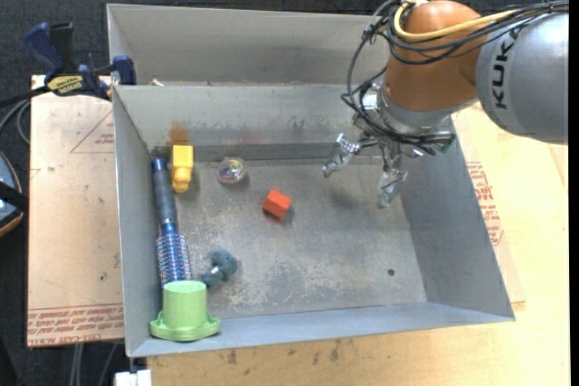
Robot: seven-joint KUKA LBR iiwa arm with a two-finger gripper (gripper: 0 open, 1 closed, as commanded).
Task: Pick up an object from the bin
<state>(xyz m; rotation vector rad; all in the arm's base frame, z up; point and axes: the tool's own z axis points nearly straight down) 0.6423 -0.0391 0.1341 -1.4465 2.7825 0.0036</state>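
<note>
Camera view. Grey metal bin [271, 117], sparse contents. Gripper [359, 183]: fingers spread, nothing between them, above bare floor in the right half. Nearest item: red-orange cube [277, 204], mid-floor, well apart to the gripper's left, standing clear of all else. It is likely light, stiff and not fragile; two opposite flat faces offer the best hold. Left side: yellow block [182, 165], small glassy ball [232, 171], blue-handled brush [166, 226] along the wall, green flanged cup [185, 310], grey lump [222, 265].
</note>
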